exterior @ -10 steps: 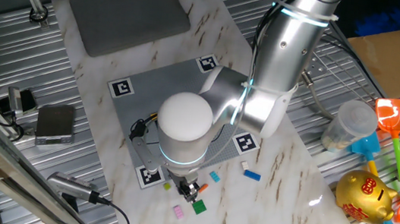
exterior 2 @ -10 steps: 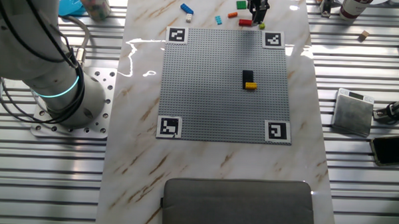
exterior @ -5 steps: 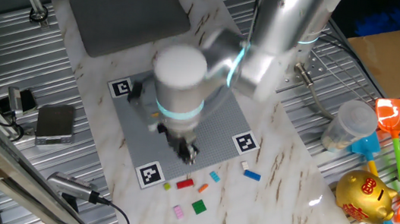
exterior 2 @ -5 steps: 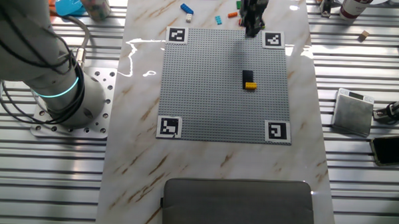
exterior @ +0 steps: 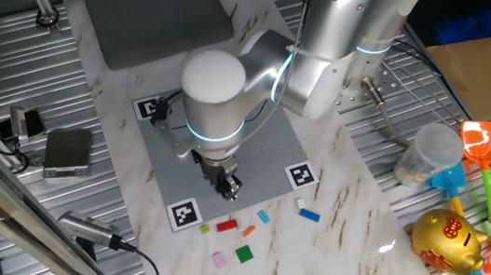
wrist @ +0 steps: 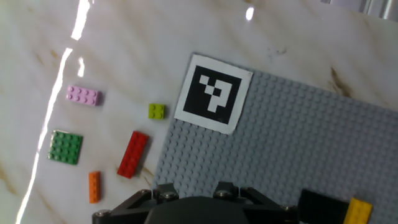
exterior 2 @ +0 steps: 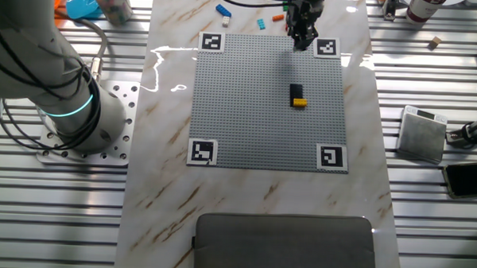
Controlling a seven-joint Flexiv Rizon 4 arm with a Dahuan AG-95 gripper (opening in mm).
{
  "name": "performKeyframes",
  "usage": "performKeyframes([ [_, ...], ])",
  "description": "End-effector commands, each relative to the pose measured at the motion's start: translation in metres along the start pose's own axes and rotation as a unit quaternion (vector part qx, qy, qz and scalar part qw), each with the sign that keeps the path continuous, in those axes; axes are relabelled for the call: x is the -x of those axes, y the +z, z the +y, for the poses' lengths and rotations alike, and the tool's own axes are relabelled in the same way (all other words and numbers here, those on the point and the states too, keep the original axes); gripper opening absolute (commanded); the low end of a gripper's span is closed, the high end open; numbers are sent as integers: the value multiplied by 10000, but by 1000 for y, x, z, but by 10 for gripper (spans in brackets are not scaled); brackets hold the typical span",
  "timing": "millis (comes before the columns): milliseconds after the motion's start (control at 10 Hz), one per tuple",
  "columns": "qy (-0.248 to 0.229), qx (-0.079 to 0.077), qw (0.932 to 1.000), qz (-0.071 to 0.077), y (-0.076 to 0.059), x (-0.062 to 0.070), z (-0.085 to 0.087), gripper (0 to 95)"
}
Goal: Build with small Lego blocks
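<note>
Only a black-and-yellow stack (exterior 2: 299, 96) stood on the grey plate (exterior 2: 247, 110), loose bricks (wrist: 132, 154) waited, and the gripper's (exterior 2: 303, 29) jaw state couldn't be told.

No readable words or numbers, only black-and-white markers (exterior 2: 212, 42) — on the grey plate (exterior 2: 247, 110) corners

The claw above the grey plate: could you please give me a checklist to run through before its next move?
1. Claw above the grey plate, near a corner marker: ok.
2. Brick held in the claw: none.
3. Black brick and yellow brick sit together on the plate, apart from the claw: ok.
4. Red brick lies flat on the table, off the plate: ok.
5. Pink brick and green brick lie apart, studs up: ok.
</note>
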State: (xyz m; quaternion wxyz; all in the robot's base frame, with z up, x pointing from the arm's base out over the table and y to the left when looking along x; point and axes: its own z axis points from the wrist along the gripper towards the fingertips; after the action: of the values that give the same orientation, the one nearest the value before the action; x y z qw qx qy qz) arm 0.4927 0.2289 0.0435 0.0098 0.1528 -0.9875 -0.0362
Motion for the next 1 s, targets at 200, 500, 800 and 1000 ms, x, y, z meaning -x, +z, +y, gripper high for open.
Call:
performKeyframes([
  [200,-26,-3,10000,-10,0,4,4,380],
  [500,37,-1,10000,-11,0,12,14,380],
  [800,65,2,10000,-26,1,20,24,380],
  [1000,115,4,9999,-29,2,25,32,380],
])
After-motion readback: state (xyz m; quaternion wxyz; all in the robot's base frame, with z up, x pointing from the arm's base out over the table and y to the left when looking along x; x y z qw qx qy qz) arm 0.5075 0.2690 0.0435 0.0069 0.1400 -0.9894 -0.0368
